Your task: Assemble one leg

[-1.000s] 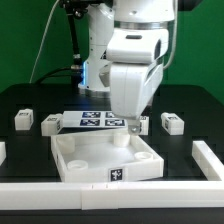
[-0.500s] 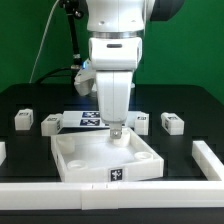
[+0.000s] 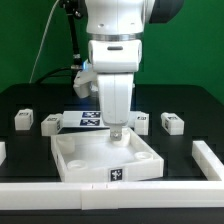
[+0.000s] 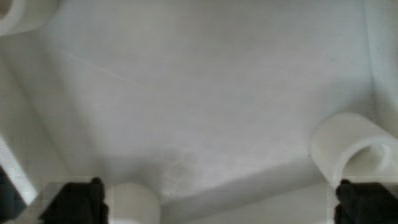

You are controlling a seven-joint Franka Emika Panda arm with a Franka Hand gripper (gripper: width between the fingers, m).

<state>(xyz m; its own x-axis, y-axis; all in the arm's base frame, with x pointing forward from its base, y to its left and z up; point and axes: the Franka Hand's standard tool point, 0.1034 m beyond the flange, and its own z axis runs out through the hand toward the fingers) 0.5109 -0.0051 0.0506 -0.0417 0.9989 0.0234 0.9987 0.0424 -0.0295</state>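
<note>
Several small white legs with tags stand on the black table behind the tray: two at the exterior view's left (image 3: 23, 119) (image 3: 51, 123), one at the right (image 3: 171, 122), and one (image 3: 140, 121) just right of my gripper. My gripper (image 3: 117, 131) hangs over the back part of the large white tray (image 3: 70, 160), close to its floor. In the wrist view my gripper (image 4: 217, 200) is open, its dark fingers (image 4: 75, 200) wide apart, with only the tray between them. A rounded corner socket (image 4: 347, 150) shows beside one finger. I hold no leg.
The marker board (image 3: 88, 119) lies behind the tray, partly hidden by my arm. White rails border the table at the front (image 3: 110, 196) and at the exterior view's right (image 3: 206, 156). A black cable hangs behind the arm.
My arm has turned and moved to the exterior view's left, from beside the leg behind the tray to over the tray's back part. In the last half second it has hardly moved.
</note>
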